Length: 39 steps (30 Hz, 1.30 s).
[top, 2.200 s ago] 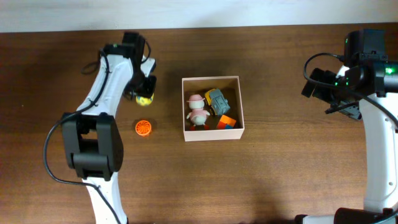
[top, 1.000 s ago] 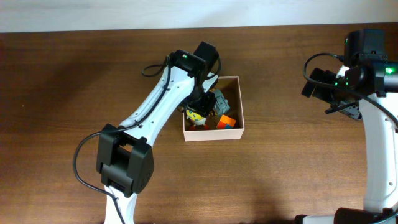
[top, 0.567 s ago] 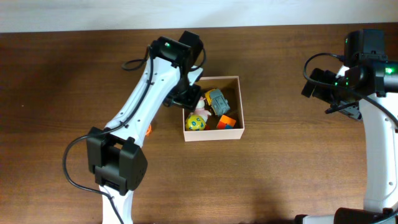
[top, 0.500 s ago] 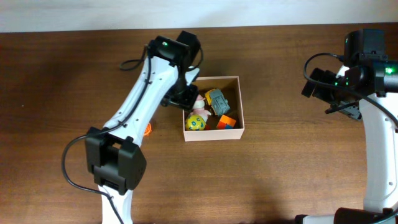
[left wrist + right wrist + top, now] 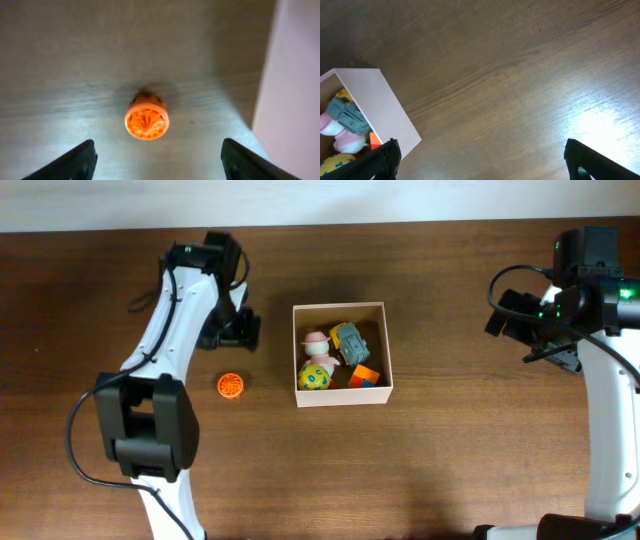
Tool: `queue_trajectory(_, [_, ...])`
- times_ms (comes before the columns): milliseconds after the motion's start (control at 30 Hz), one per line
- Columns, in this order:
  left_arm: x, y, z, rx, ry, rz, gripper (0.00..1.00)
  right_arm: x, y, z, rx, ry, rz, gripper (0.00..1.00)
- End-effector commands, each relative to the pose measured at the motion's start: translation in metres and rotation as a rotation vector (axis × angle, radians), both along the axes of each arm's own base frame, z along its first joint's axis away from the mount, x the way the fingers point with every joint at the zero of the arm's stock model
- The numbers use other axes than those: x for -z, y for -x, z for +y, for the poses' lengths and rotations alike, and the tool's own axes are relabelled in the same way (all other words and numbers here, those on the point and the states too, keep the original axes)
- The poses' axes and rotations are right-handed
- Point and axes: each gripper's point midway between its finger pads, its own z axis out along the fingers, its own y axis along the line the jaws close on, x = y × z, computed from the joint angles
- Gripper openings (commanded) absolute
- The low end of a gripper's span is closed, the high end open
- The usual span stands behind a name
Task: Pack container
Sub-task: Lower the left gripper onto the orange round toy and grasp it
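Well left of the container (image 5: 342, 397), the left tool (image 5: 157, 150) is released, its fingers (image 5: 82, 159) spread wide with nothing between them. In the left wrist view a small orange toy (image 5: 147, 117) lies on the bench (image 5: 120, 300), centred in the gap ahead of the tool and apart from both fingers. It is also left of the container, clear of its wall.

The toy looks like hard, ribbed plastic. It is probably light and stiff, and being round it may roll or squirt out of a slanted pinch. The best hold is likely across its widest sides, with the fingers level.

The container sits mid-bench. Its thin cardboard walls should be light and easily dented, and it will likely slide if nudged, so a drop from above suits it better than pushing against the rim.

Inside, a pink figure (image 5: 316, 343) and a yellow ball (image 5: 316, 377) lie along the container's left wall. A grey-blue car (image 5: 349, 342) and an orange block (image 5: 365, 375) lie toward its right.

Well right of the container, the right tool (image 5: 480, 167) is released too and empty.
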Motion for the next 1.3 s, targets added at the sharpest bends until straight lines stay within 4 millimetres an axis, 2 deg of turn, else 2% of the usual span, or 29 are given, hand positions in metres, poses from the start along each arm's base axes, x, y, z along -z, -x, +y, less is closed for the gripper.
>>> queue_trajectory(0, [0.024, 0.021, 0.0, -0.021, 0.026, 0.06, 0.82, 0.002, 0.0, -0.001, 0.009, -0.008, 0.004, 0.99])
queue_trajectory(100, [0.048, 0.031, 0.004, -0.03, 0.02, 0.082, 0.84, 0.002, 0.0, -0.001, 0.009, -0.008, 0.004, 0.99])
queue_trajectory(200, [0.061, 0.034, 0.01, -0.043, 0.021, 0.083, 0.84, 0.002, 0.0, -0.001, 0.009, -0.008, 0.004, 0.99])
queue_trajectory(367, [0.069, 0.038, 0.017, -0.063, 0.02, 0.094, 0.83, 0.002, 0.0, -0.001, 0.009, -0.008, 0.004, 0.99])
queue_trajectory(667, [0.086, 0.044, 0.018, -0.062, 0.019, 0.094, 0.82, 0.002, 0.0, -0.001, 0.009, -0.008, 0.004, 0.99])
queue_trajectory(733, [0.086, 0.042, 0.018, -0.062, 0.017, 0.084, 0.79, 0.002, 0.0, -0.001, 0.009, -0.008, 0.004, 0.99])
queue_trajectory(900, [0.086, 0.04, 0.018, -0.062, 0.018, 0.078, 0.57, 0.002, 0.0, -0.001, 0.009, -0.008, 0.004, 0.99])
queue_trajectory(1067, [0.083, 0.04, 0.018, -0.062, 0.019, 0.079, 0.52, 0.002, 0.0, -0.001, 0.009, -0.008, 0.004, 0.99])
queue_trajectory(1167, [0.07, 0.039, 0.018, -0.062, 0.017, 0.089, 0.49, 0.002, 0.0, -0.001, 0.009, -0.008, 0.004, 0.99])
queue_trajectory(1267, [0.041, 0.031, 0.017, -0.061, 0.021, 0.066, 0.47, 0.002, 0.0, -0.001, 0.009, -0.008, 0.004, 0.99])
